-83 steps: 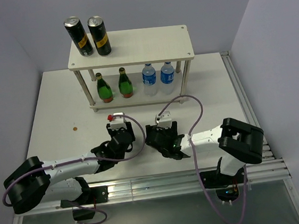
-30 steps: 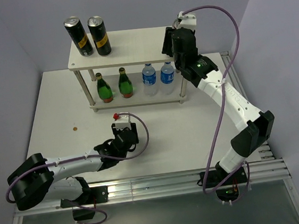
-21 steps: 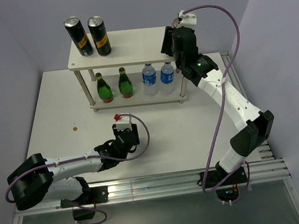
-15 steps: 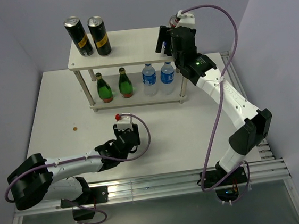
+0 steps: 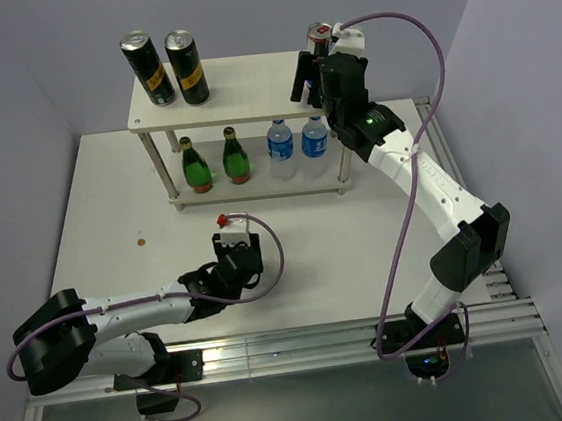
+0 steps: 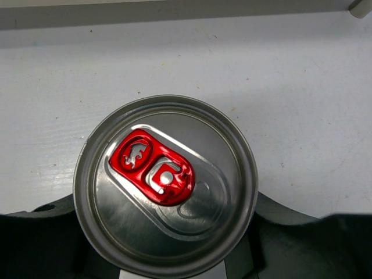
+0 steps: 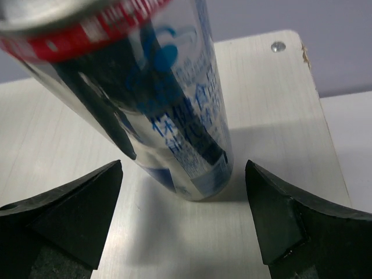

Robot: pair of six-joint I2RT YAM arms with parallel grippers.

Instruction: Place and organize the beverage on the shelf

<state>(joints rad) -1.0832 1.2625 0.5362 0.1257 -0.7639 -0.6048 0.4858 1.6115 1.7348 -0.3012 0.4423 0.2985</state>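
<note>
Atop the shelf [image 5: 248, 83], right claw [image 7: 183, 174] stands apart around blue can [image 7: 174, 104]; left claw [image 6: 165, 218] clamps red-tabbed can [image 6: 174, 145].

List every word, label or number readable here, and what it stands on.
Nothing reads clearly.
Slim can on the shelf: blue characters, too blurred.
Red tab of the other can: bull-like cut-out, no words.
Black cans, water bottles, green bottles: labels too small.
</note>
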